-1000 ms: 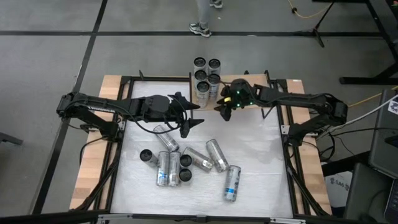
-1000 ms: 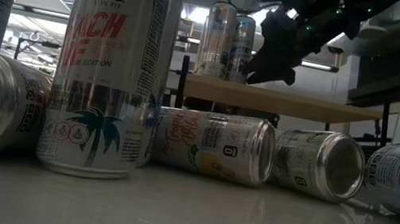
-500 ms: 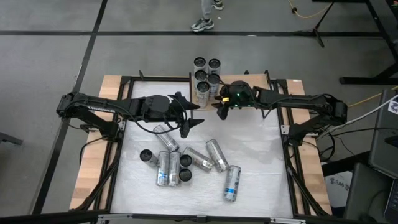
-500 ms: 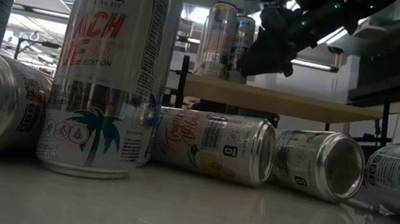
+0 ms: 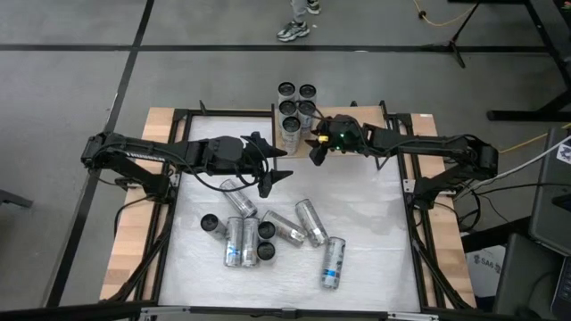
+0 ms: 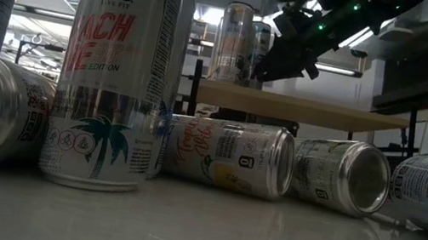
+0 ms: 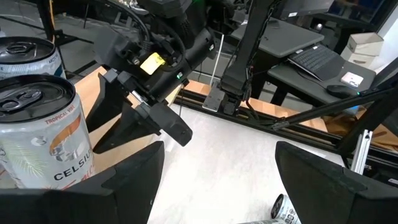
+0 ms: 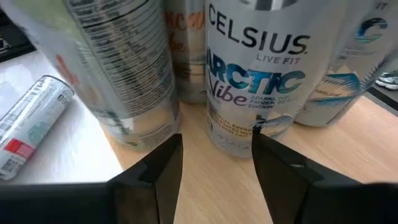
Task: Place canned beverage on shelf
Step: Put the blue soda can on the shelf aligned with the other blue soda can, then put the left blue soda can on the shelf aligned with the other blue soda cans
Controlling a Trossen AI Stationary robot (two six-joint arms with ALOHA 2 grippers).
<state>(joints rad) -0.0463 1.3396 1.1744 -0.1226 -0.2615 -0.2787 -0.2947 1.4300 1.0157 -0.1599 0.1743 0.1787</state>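
Several silver cans (image 5: 296, 105) stand upright on the shelf (image 6: 302, 108), a pale board at the table's far edge. My right gripper (image 5: 314, 150) hovers low over the shelf's near right part; its fingers, a narrow gap apart with nothing between them, point at an "Arctic Vibe" can (image 8: 258, 74). My left gripper (image 5: 285, 165) waits open and clear of everything, left of the right one above the white table; it sees the right gripper (image 7: 152, 121) beside the shelf's cans (image 7: 43, 137). More cans (image 5: 268, 234) lie or stand at mid table. My right gripper comes at the "Arctic Vibe" can slanting down from the table's right. One fingertip (image 8: 256, 138) shows in front of the can's lower wall (image 8: 239, 134); whether it touches the can I cannot tell. The can stands upright on the board (image 8: 214, 180).
A tall can (image 6: 114, 70) stands close to the low camera, with cans lying beside it (image 6: 230, 155). Black frame rails (image 5: 419, 223) run along the table's sides. A person's feet (image 5: 299, 27) show on the floor beyond the far edge.
My right gripper has swung its fingers toward the table's left and far edge, in toward the cans on the shelf, and has risen a little. The cans on the shelf stand as before.
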